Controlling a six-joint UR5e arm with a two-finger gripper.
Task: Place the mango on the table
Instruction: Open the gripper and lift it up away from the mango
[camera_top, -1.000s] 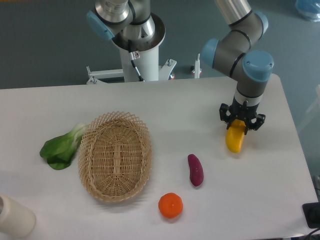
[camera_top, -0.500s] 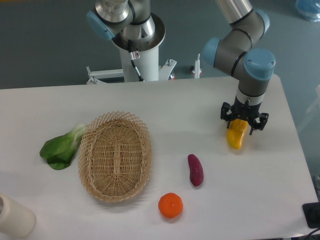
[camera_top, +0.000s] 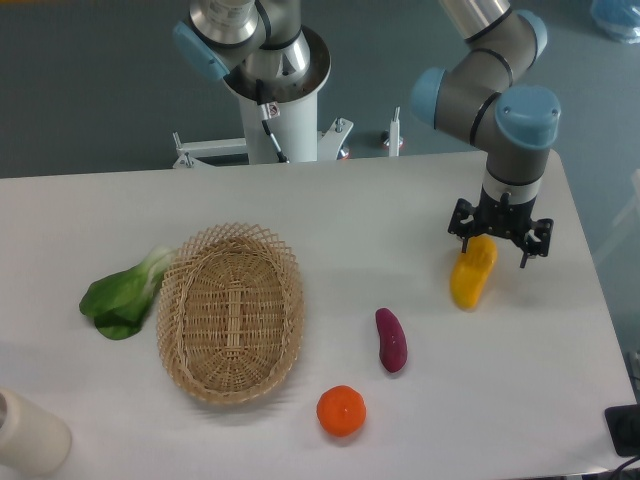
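Nearest the cam, at approx 7 o'clock, a cream cylinder (camera_top: 30, 435) sits at the bottom-left corner, partly cut off. At 6 o'clock, near the front edge of the white tabletop (camera_top: 330, 205), an orange (camera_top: 341, 411); just beyond it and slightly to 1 o'clock, a purple sweet potato (camera_top: 390, 339), lying lengthwise, apart from the orange. W/ its long axis running near-to-far, a woven oval basket (camera_top: 231, 311) takes the left-center; touching its 9 o'clock rim, a leafy green veg (camera_top: 124, 294). At 3 o'clock from the basket, well apart, the mango (camera_top: 472, 272) lies on the tabletop, yellow, tilted, its far end up under the end effector (camera_top: 499, 236). End effector fingers stand spread, one each side of the mango's far tip; can't tell if either finger touches the fruit. Above it, the arm's grey wrist w/ blue caps rises toward 12 o'clock. Farthest back, at 11 o'clock, the arm's base column (camera_top: 276, 95) stands behind the tabletop's far edge.
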